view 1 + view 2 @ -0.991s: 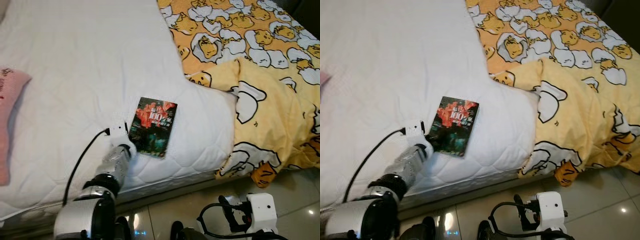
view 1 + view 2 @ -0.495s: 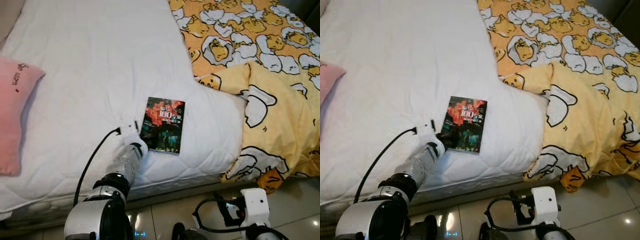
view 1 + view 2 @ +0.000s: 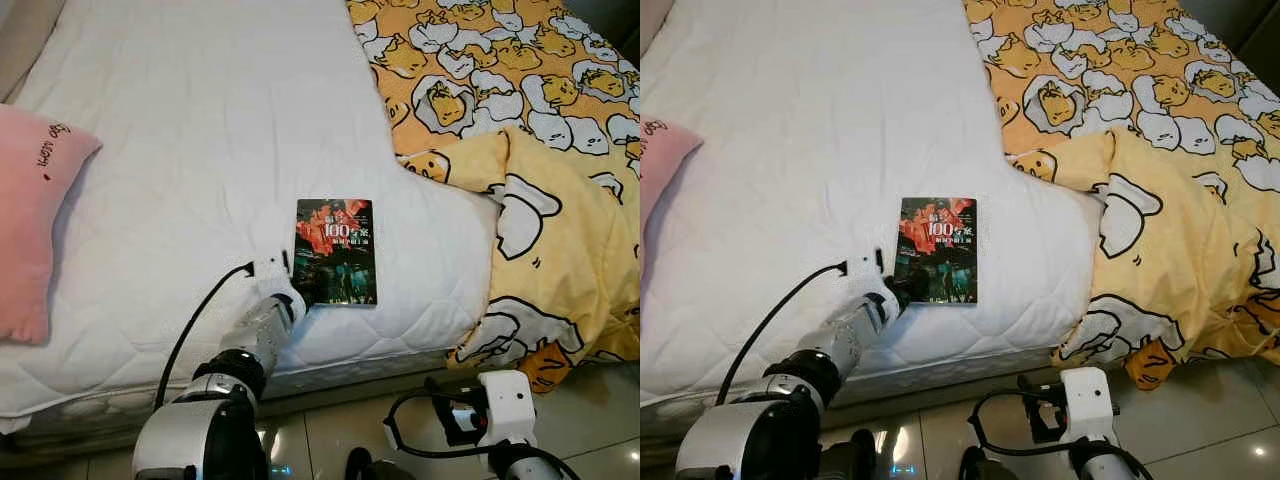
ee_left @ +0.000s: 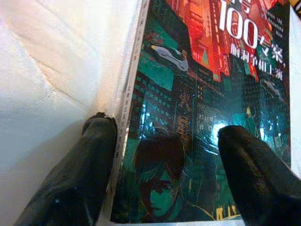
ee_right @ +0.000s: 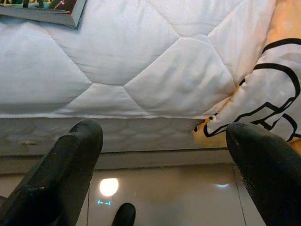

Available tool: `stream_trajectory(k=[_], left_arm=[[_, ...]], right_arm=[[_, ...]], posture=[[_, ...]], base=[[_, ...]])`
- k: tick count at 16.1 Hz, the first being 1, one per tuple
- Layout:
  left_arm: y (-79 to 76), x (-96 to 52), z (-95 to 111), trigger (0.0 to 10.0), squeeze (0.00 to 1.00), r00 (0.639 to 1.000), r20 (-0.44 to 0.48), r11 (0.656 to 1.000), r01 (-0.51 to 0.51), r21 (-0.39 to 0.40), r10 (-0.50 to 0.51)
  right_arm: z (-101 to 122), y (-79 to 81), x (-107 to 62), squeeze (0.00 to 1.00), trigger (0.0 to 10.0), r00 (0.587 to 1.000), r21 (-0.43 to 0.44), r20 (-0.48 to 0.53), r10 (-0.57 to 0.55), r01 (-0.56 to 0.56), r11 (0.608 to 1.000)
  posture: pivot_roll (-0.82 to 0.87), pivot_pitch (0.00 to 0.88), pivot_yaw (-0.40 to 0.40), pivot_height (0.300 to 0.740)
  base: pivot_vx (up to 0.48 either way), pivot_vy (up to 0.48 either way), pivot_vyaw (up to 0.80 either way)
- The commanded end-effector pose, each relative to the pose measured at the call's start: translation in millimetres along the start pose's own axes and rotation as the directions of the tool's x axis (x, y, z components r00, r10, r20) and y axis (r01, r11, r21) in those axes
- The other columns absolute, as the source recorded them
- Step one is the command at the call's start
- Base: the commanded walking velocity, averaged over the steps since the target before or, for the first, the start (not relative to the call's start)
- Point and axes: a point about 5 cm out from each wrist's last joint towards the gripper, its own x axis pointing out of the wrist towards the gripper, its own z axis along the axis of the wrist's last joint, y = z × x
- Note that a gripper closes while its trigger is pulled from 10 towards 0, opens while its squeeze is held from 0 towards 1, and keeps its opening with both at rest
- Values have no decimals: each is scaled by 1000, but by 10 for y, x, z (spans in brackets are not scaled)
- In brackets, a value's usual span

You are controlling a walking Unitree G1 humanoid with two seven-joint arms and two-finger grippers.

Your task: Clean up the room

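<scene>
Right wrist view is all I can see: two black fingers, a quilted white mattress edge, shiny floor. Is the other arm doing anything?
Observer: Yes. The left gripper is at the near corner of a dark paperback book with a red and green cover, which lies flat on the white quilted mattress.
Operator: Has it got hold of it?
Observer: Not clamped. One black finger rests on the mattress beside the spine, the other lies over the cover.
Operator: Anything else on the bed?
Observer: A pink pillow on the robot's left, and a yellow cartoon-print duvet on its right, spilling over the edge.
</scene>
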Motion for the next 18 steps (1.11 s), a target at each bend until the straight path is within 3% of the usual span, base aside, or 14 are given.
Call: stream_trajectory(k=[1,6,9,13,18], left_arm=[[16,-28,-296,0,0,994,-109,998,-9,-57,3],[-21,-17,-264,0,0,997,-78,999,10,-49,-13],[-42,-23,-305,0,0,996,-79,999,35,-13,-36],[58,-45,-296,0,0,997,-76,996,26,80,-20],[-49,-15,-194,0,0,997,-40,988,77,132,-72]], right_arm=[[-72,-55,-36,0,10000,999,-5,-28,-26,25,1000],[-65,-81,-43,0,10000,999,-4,-23,-43,43,999],[-67,-72,-35,0,10000,999,-1,-22,-46,46,999],[-62,-103,1,0,10000,998,17,-16,-66,66,998],[-22,-64,107,0,10000,999,55,0,-44,44,997]], posture=[[-84,219,-85,740],[-96,222,-73,740],[-94,223,-67,740],[-81,213,-51,740],[-56,191,-62,740]], base=[[0,0,0],[0,0,0],[0,0,0],[0,0,0],[0,0,0]])
